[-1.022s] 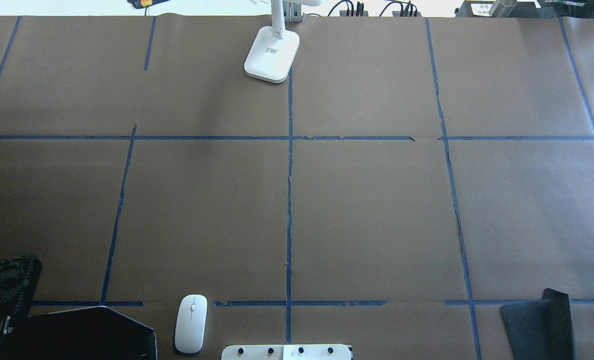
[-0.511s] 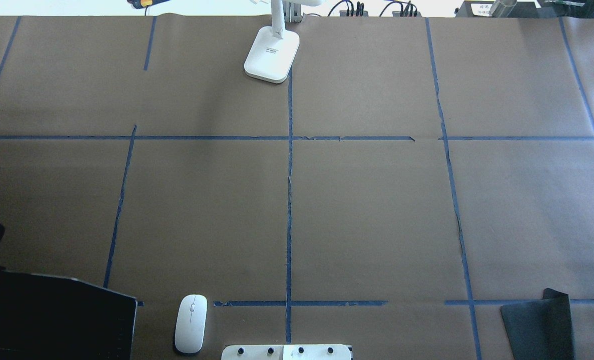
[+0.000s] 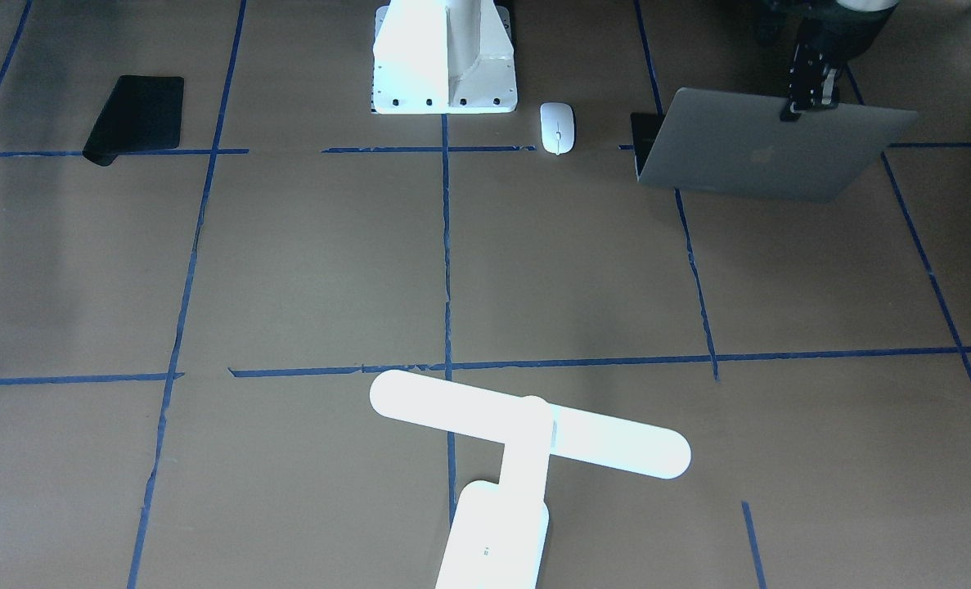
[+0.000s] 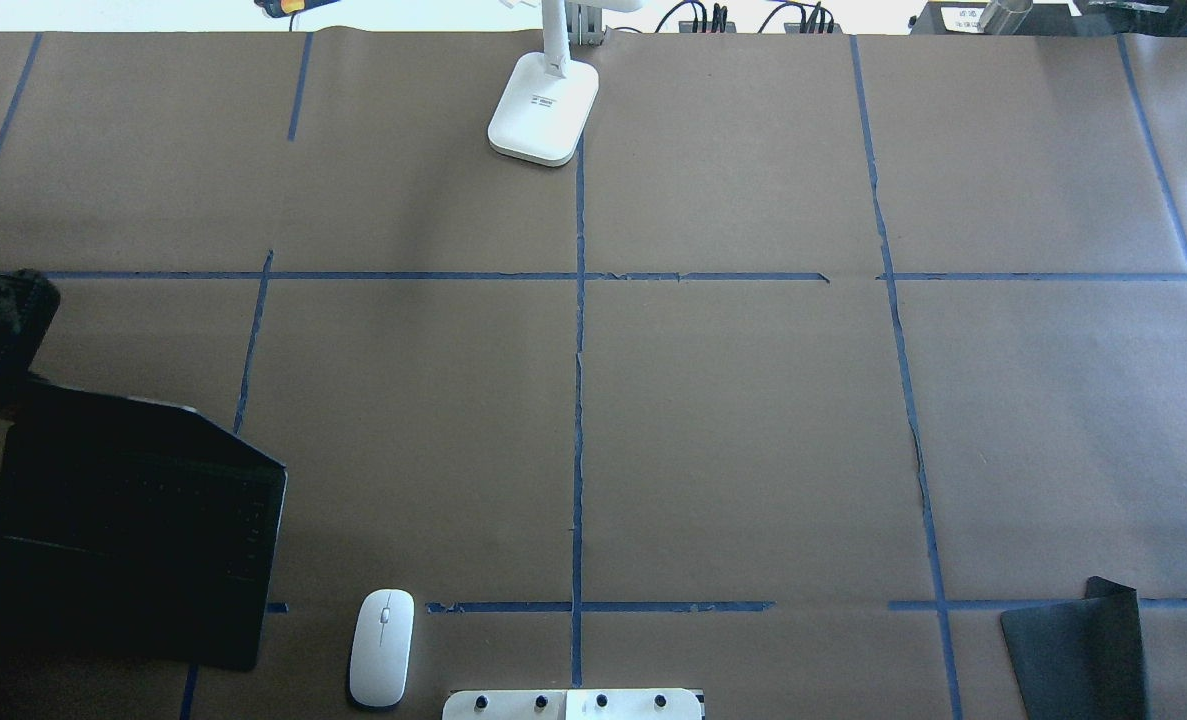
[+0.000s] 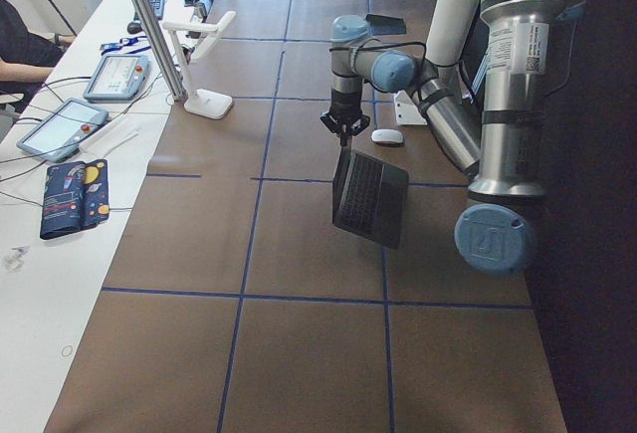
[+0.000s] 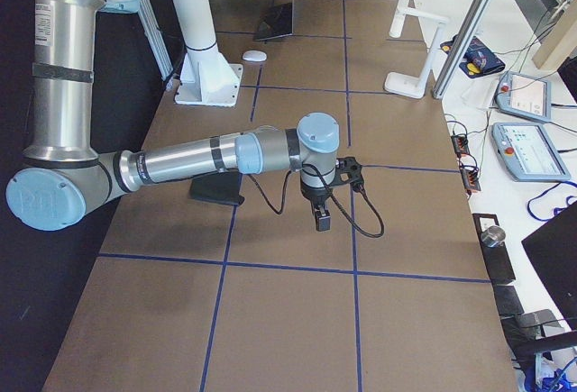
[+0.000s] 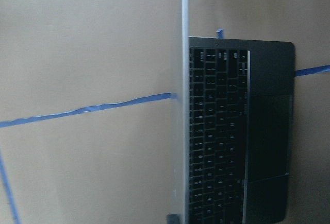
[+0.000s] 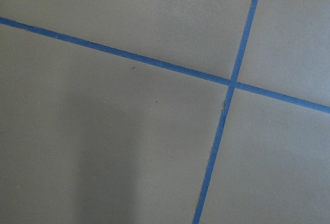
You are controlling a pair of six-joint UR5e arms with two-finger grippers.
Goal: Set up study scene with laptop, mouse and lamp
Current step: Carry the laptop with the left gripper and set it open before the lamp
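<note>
The laptop (image 3: 759, 151) hangs open above the table on the robot's left side. My left gripper (image 3: 799, 110) is shut on the top edge of its grey lid. In the left wrist view its black keys (image 7: 216, 131) and trackpad show beside the edge-on lid. The white mouse (image 4: 382, 647) lies near the robot's base, right of the laptop. At the far edge stands the white lamp (image 3: 526, 425). My right gripper (image 6: 322, 223) hovers over bare paper, and I cannot tell whether it is open or shut.
A black mat (image 4: 1078, 650) lies at the near right, beside the right arm. The white pedestal (image 3: 444, 57) with bolt holes stands at the robot's side, centre. Blue tape lines grid the brown paper. Tablets and cables lie past the far edge.
The laptop has been lifted and carried away from the robot's edge, toward the table's far side, with my left gripper on its lid. Mouse, lamp and mat have not moved.
</note>
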